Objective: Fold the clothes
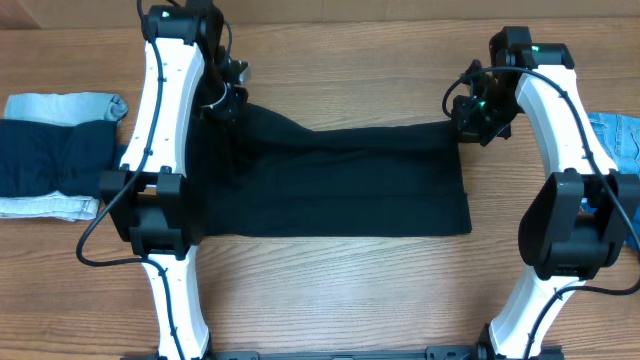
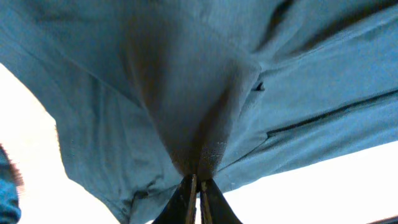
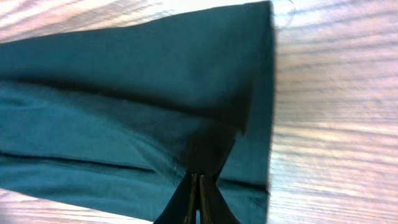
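Note:
A large plain black garment point(image 1: 340, 185) lies spread across the middle of the table. My left gripper point(image 1: 228, 100) is shut on its far left corner and holds that corner lifted; in the left wrist view the cloth point(image 2: 186, 93) hangs bunched above my closed fingers point(image 2: 198, 180). My right gripper point(image 1: 470, 118) is shut on the far right corner; in the right wrist view the cloth point(image 3: 124, 93) is pinched in my closed fingers point(image 3: 197, 180), with its right edge folded over.
A dark navy garment point(image 1: 45, 155) lies on light-blue denim point(image 1: 70, 103) at the left edge. Bright blue and denim cloth point(image 1: 618, 135) lies at the right edge. Bare wood table point(image 1: 350, 290) runs along the front.

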### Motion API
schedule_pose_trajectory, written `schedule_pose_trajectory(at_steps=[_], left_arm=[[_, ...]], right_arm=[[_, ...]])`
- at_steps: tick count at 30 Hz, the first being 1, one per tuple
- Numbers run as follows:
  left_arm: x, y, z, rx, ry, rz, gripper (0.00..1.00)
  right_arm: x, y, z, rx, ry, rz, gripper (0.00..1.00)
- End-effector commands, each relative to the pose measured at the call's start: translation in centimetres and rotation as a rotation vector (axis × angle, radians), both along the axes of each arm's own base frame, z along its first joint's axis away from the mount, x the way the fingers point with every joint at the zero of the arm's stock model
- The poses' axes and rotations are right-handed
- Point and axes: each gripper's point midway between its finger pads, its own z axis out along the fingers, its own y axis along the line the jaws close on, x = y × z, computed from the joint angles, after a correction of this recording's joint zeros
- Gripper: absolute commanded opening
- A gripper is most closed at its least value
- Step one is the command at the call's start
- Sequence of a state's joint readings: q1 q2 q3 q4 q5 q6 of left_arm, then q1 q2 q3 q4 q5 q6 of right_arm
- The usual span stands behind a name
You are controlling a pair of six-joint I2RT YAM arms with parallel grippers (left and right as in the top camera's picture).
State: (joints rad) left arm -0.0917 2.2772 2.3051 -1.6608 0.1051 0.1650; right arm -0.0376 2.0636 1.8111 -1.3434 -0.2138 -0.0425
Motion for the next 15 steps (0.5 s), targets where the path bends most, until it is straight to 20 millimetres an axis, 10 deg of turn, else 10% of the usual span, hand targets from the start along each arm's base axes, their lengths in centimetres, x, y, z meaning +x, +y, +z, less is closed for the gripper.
schedule_pose_trajectory(at_steps=[1,15], left_arm=[[-1.6,-0.4,-0.4,-0.015,0.054,-0.028,0.09],[-2.2,-0.2,-0.8,-0.007,0.085,-0.025,0.13]], right_arm=[[-0.2,-2.1,0.9,-0.115,-0.007,-0.072,0.04],[-1.1,-3.1,-0.2,-0.174,0.036,-0.081,0.19]])
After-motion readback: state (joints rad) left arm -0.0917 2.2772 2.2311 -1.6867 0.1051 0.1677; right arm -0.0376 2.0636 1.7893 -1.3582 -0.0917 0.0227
